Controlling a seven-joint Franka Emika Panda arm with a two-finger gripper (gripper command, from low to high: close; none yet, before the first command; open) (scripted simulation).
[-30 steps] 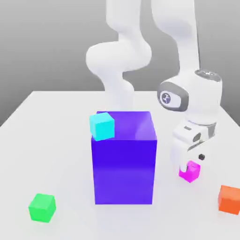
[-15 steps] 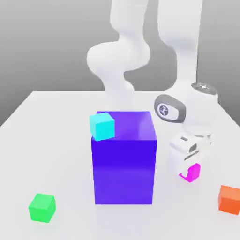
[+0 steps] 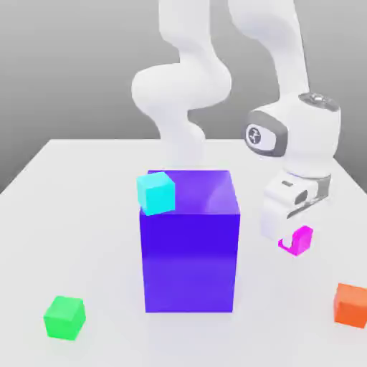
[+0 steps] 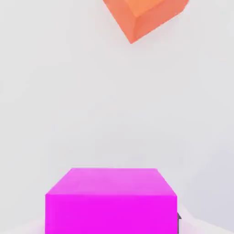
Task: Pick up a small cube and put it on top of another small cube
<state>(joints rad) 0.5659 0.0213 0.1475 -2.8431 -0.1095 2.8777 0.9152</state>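
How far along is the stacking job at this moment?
Done: the gripper is shut on the magenta cube, which looks lifted clear of the table. In hand: carrying it beside the big blue block. Left: moving it to the green cube at the exterior view's lower left and setting it on top.

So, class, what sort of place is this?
Likely a simulated robot test bench, not a real room: a plain white table, flat-coloured blocks like the big blue-purple block and green cube, and a blank grey backdrop.
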